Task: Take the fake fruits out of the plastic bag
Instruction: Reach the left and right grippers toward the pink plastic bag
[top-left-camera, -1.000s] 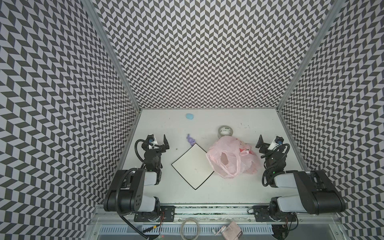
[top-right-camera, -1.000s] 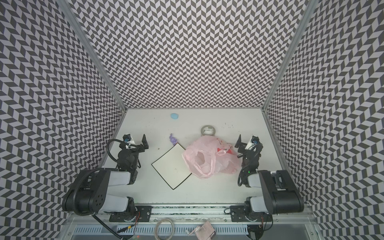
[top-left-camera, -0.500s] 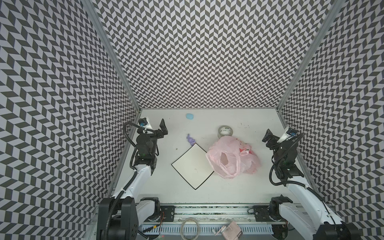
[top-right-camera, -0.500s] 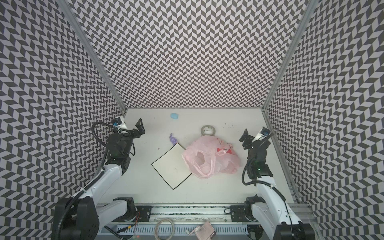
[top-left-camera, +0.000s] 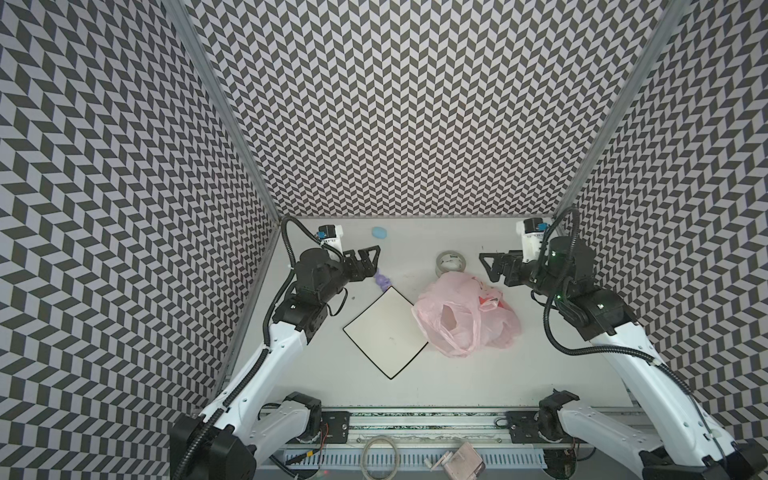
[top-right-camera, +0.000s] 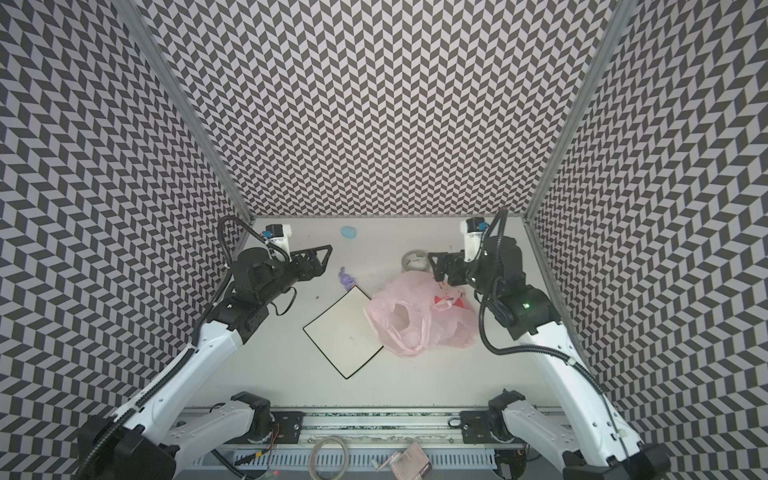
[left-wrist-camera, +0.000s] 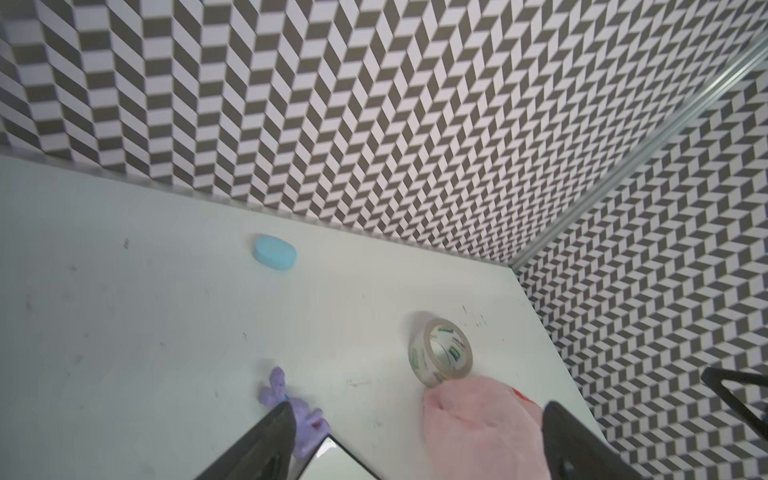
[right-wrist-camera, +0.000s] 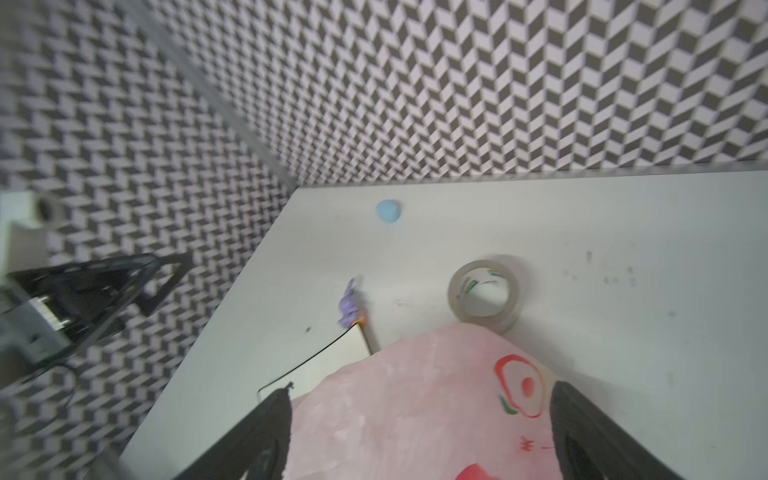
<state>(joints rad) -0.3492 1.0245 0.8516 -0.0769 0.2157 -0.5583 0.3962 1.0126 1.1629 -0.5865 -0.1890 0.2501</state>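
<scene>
One plastic bag, one white plate and one tape roll are lying on the table. One purple figure and one light blue blob are sitting there too.

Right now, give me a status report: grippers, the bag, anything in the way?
Left gripper and right gripper open, empty. Plastic bag slumped beside white plate, no fruits out yet. Tape roll close at bag's far edge, near right gripper.

table with bag, plate, tape, figure, blob
</scene>
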